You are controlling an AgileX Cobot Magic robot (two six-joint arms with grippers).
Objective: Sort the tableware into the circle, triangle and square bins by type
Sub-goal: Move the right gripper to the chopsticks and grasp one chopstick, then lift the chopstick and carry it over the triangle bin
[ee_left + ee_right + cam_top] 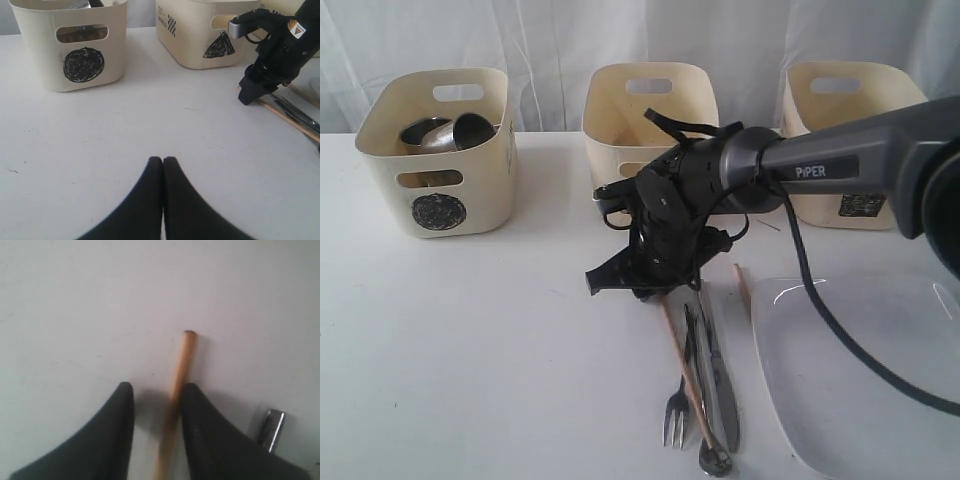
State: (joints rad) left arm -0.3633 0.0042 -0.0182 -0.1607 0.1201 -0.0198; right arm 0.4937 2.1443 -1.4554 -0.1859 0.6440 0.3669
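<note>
My right gripper (155, 386) is down at the table, open, with one wooden chopstick (181, 365) lying between its fingers, close to one finger. In the exterior view that gripper (640, 285) stands over the far ends of the cutlery: chopstick (685, 370), steel fork (677, 400), knife (722, 375) and spoon (715, 458). A second chopstick (742, 282) lies beside the large white square plate (865, 370). Steel mugs (450, 132) sit in the circle bin (438, 190). My left gripper (163, 159) is shut on nothing above bare table.
The triangle bin (650, 110) stands behind the right arm, and a third cream bin (845, 130) at the back right. A steel handle end (270, 427) lies close beside the right gripper. The bowls are out of view.
</note>
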